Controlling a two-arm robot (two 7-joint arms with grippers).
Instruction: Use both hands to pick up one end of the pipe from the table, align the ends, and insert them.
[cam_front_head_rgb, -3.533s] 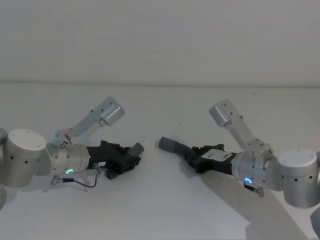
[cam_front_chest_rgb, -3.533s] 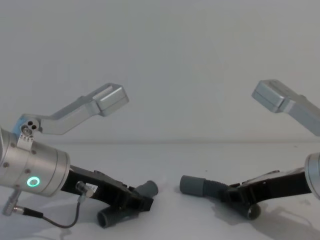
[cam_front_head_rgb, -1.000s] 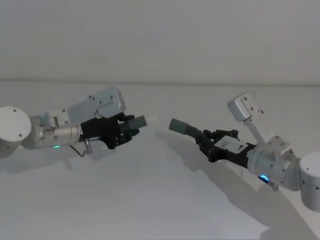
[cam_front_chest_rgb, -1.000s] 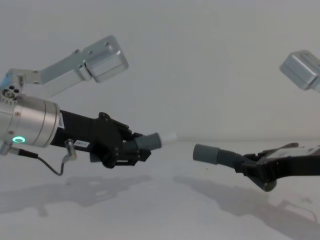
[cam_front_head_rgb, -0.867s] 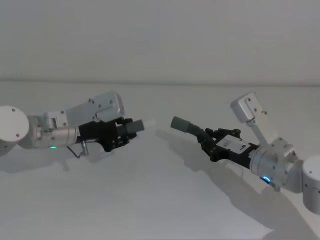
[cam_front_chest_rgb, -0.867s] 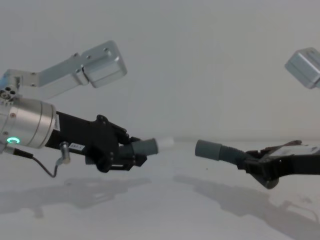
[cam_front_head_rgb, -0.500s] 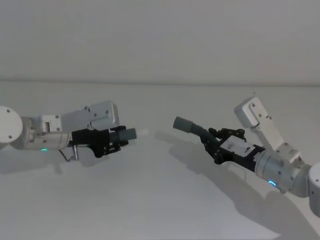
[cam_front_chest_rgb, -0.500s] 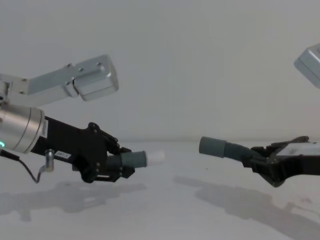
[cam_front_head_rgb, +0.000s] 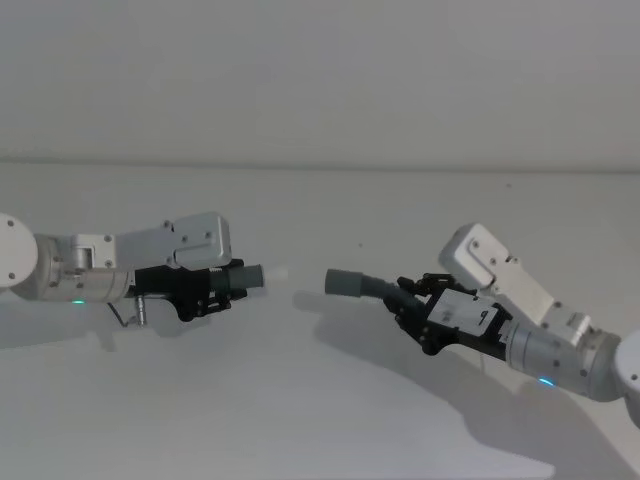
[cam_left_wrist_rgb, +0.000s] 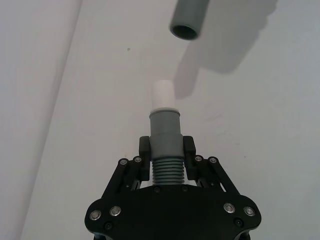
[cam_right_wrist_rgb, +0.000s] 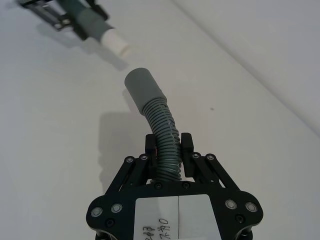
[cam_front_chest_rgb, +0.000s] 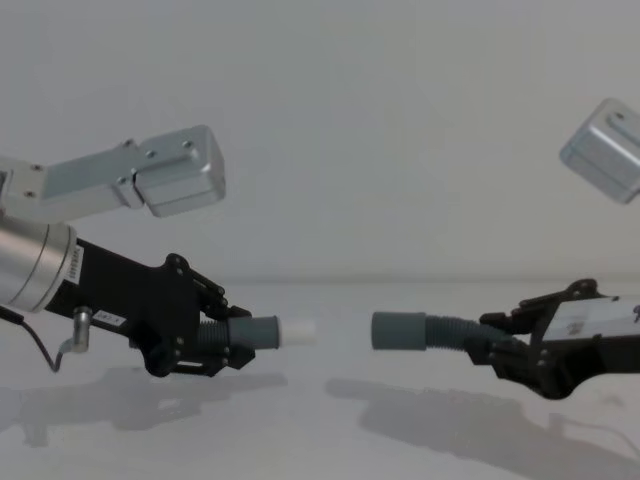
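Both pipe pieces hang above the white table (cam_front_head_rgb: 300, 410). My left gripper (cam_front_head_rgb: 215, 287) is shut on the ribbed part of the straight piece (cam_front_chest_rgb: 258, 332), which lies level; its grey cuff (cam_left_wrist_rgb: 164, 129) ends in a white tip (cam_front_chest_rgb: 300, 332). On the right, my right gripper (cam_front_head_rgb: 410, 303) is shut on the ribs of the curved piece (cam_right_wrist_rgb: 161, 131), whose open grey cuff (cam_front_chest_rgb: 398, 331) points left. The two ends face each other at about the same height with a small gap between them. The far cuff (cam_left_wrist_rgb: 189, 20) sits a little off the straight piece's line in the left wrist view.
A plain white wall rises behind the table's far edge (cam_front_head_rgb: 320, 168). Both wrist camera housings (cam_front_chest_rgb: 175, 170) (cam_front_chest_rgb: 605, 150) stick up above the grippers. A thin cable (cam_front_chest_rgb: 55, 350) loops under the left wrist.
Both pieces were lifted off the table. In the last half second the right gripper swung its cuff left and down to the level of the left piece's tip, narrowing the gap.
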